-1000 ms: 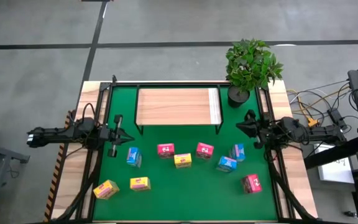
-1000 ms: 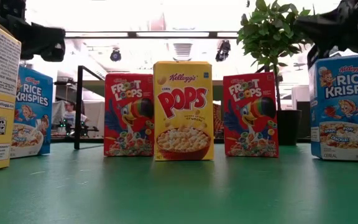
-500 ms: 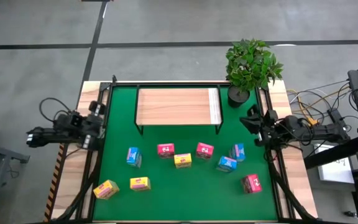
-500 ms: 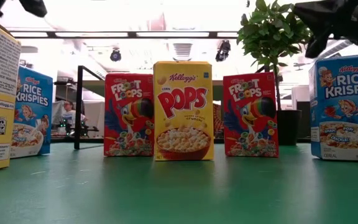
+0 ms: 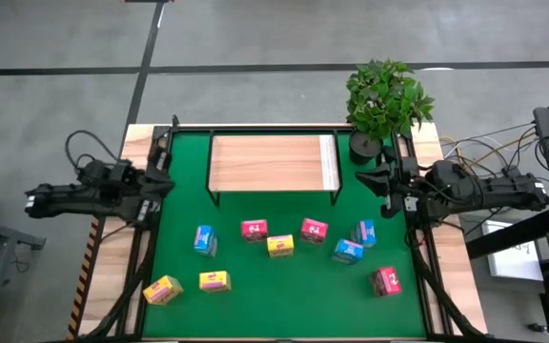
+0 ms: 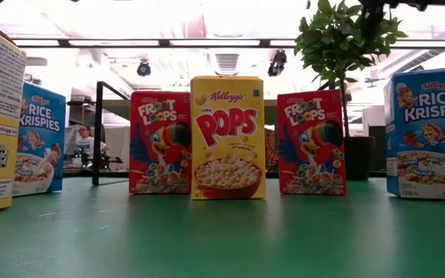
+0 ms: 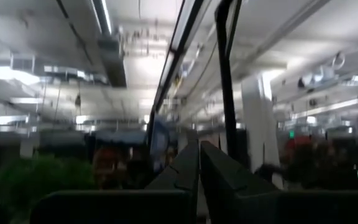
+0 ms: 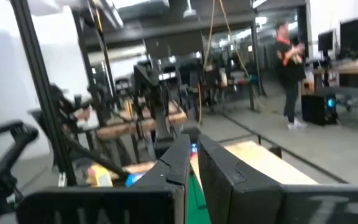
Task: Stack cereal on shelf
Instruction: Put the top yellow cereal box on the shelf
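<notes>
The surface (image 5: 127,286) carries a green mat (image 5: 255,305), and at its far end stands the shelf (image 5: 273,162), a light-wood board whose long axis runs across the mat from the left claw's side to the right claw's side, with its white strip (image 5: 329,162) at the end nearer the right claw. A potted plant (image 5: 386,100) stands just beyond that end, close behind the right claw. The left claw (image 5: 165,183) hangs at the mat's left edge, level with the shelf's front, fingers pressed together and holding nothing; the right claw (image 5: 387,184) hangs at the mat's right edge, likewise closed and empty. The cereal boxes (image 5: 268,245) lie scattered on the mat in front of the shelf, all nearer the front edge than either claw and apart from both: a blue one (image 5: 205,240), two yellow ones (image 5: 163,290) and a pink-red one on the left claw's side, a yellow one in the middle, two blue ones (image 5: 348,251) and two pink-red ones (image 5: 385,280) on the right claw's side. In the low view they stand upright, most fronts facing the camera, reading "Kellogg's Corn Pops" (image 6: 228,137), "Froot Loops" (image 6: 160,142) and "Rice Krispies" (image 6: 429,133).
</notes>
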Motion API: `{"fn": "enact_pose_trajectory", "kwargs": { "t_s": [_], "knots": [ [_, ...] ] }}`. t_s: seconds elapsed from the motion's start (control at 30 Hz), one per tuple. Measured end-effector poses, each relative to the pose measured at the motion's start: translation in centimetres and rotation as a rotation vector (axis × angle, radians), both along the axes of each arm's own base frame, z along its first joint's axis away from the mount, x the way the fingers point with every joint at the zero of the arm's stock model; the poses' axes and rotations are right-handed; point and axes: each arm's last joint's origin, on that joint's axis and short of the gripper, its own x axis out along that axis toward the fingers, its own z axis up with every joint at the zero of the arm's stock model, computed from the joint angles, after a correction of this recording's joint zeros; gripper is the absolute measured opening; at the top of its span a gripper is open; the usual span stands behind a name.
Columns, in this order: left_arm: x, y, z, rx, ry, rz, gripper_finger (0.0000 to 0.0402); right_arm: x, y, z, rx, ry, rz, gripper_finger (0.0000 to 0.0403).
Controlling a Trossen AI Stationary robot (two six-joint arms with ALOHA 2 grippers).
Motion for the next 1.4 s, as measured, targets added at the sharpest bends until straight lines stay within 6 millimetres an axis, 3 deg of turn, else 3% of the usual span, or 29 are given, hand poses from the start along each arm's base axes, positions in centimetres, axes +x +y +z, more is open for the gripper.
{"fn": "enact_pose_trajectory", "kwargs": {
  "t_s": [0.23,0.43,0.63,0.77,1.0,1.27,1.4],
  "knots": [
    [2.5,0.0,1.3,0.002,0.268,0.003,0.0,2.2,0.3,2.3,0.027,0.145,0.014,0.0022],
    [3.6,0.1,0.6,-0.011,0.407,-0.001,0.0,4.2,1.7,3.9,0.061,0.257,0.082,0.0022],
    [4.3,0.1,-0.9,-0.009,0.477,0.0,0.0,6.6,4.3,4.4,0.059,0.372,0.177,0.0022],
    [4.6,0.1,-1.5,-0.001,0.514,0.002,0.0,8.3,6.0,5.8,0.046,0.407,0.226,0.0022],
    [5.0,0.1,-1.8,0.013,0.538,0.006,0.0,12.0,7.4,7.8,0.065,0.582,0.223,0.0022],
    [5.4,0.1,-2.0,0.019,0.555,0.007,0.0,16.0,8.5,8.1,0.039,0.801,0.197,0.0022],
    [5.4,0.1,-1.9,0.02,0.55,0.008,0.0,17.7,9.0,7.0,-0.015,0.907,0.201,0.0022]
  ]
}}
